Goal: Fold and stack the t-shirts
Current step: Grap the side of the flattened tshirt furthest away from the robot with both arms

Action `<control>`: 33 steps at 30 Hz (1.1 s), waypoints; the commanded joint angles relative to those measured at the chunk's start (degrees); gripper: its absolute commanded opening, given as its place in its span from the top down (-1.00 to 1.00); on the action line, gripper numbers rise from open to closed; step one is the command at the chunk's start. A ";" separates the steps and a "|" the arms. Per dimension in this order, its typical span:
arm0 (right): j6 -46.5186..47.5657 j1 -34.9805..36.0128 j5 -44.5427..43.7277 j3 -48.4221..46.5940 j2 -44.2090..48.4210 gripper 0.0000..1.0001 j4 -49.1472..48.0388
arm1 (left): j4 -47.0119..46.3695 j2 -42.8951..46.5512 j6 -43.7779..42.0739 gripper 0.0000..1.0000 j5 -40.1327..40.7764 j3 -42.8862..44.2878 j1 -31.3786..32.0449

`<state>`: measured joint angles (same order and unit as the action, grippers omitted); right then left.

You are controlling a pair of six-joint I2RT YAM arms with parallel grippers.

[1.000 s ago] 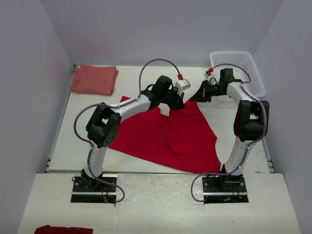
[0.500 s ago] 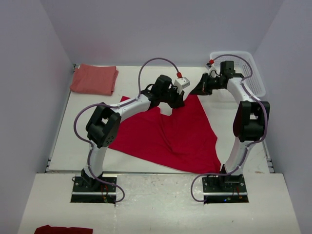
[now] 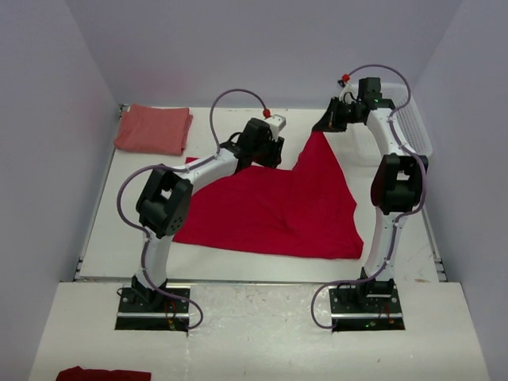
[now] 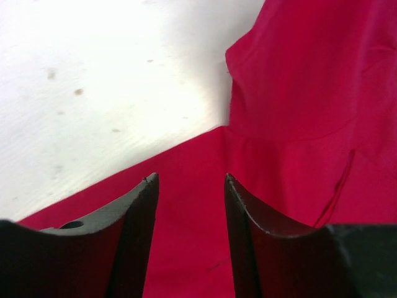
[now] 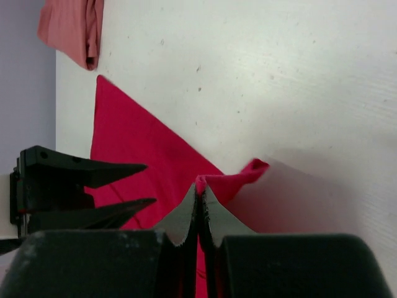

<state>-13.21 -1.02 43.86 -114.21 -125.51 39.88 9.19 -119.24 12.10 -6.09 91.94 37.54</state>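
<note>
A folded shirt point(image 3: 153, 129) lies back-left, spread shirt point(image 3: 270, 210) central, basket point(image 3: 414, 127) back-right.

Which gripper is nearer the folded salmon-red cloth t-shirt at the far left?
Left. The left gripper hovers over the bright red cloth t-shirt, right of the folded salmon-red t-shirt; the right gripper is farther right.

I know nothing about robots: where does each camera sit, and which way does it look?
Top external: above and behind, looking down on the table; both arms show whole.
Left wrist: on its arm, looks down past the open left gripper onto the bright red t-shirt.
Right wrist: looks along the right gripper, shut on the t-shirt's corner.
Shared: all three show the t-shirt.
</note>
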 commanded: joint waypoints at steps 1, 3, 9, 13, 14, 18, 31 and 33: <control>1.00 0.31 -1.93 -6.54 -1.22 1.00 2.75 | 3.02 3.22 3.46 0.03 5.82 2.98 -3.34; 0.99 0.40 -2.28 -10.05 -2.89 1.00 4.41 | 3.46 3.66 4.33 0.03 8.19 2.98 -5.18; 1.08 0.40 -4.92 -14.28 -5.53 1.00 6.88 | 7.42 4.02 5.12 -0.04 15.82 3.51 -9.40; 0.73 0.49 -5.89 -12.09 -5.01 1.00 5.83 | 9.00 4.37 7.06 -0.08 19.35 1.67 -12.75; 0.73 0.49 -6.41 -11.74 -4.92 1.00 6.00 | 9.18 4.63 7.50 -0.10 19.71 1.14 -13.36; 1.35 0.58 -8.52 -11.12 -4.30 1.00 6.70 | 9.78 3.49 7.07 -0.12 20.84 0.25 -16.88; 1.52 0.58 -7.03 -9.80 -2.98 1.00 6.35 | 16.21 -2.57 6.01 -0.11 37.28 2.63 -20.14; 1.52 0.58 -6.77 -9.97 -3.25 1.00 6.44 | 16.82 -2.66 6.53 -0.11 38.25 2.02 -20.93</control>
<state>-12.58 -0.75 36.58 -122.96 -130.28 45.91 24.75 -122.15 17.93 26.98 92.75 17.91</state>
